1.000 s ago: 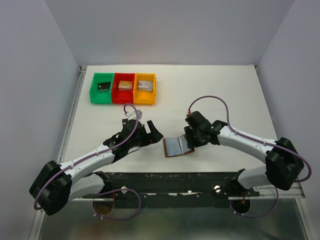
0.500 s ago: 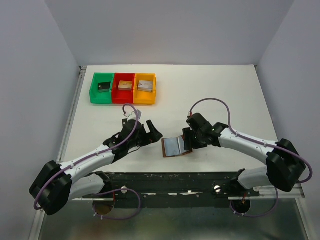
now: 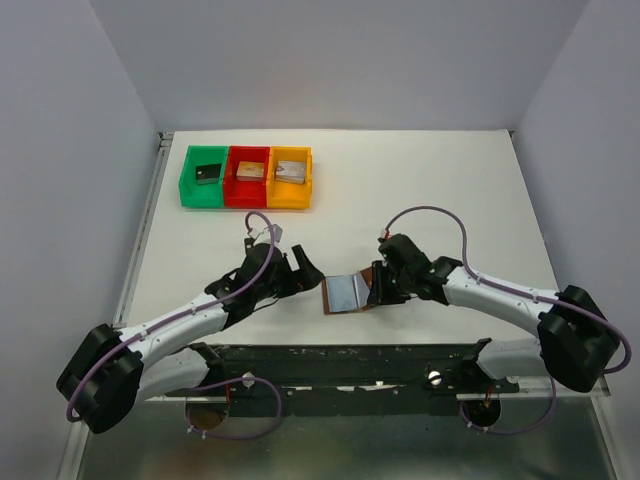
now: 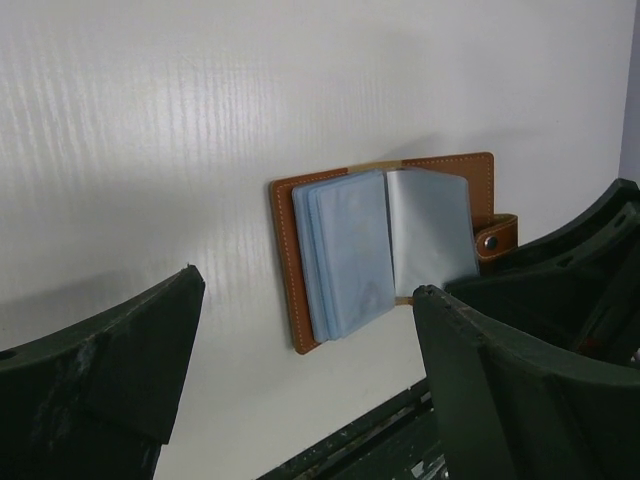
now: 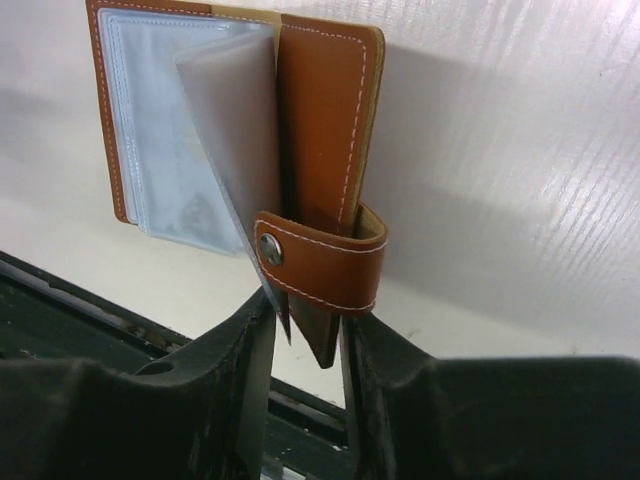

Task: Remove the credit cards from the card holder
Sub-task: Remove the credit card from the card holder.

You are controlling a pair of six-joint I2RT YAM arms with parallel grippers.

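Your white table shows a faint ribbed grain, and three glossy plastic bins, green, red and orange, sit at its far left. The card holder lies open at the near centre: tan leather, pale stitching, cloudy blue-grey sleeves. Your left gripper gapes wide just left of it, apart. Your right gripper pinches its raised right cover beside the snap strap.
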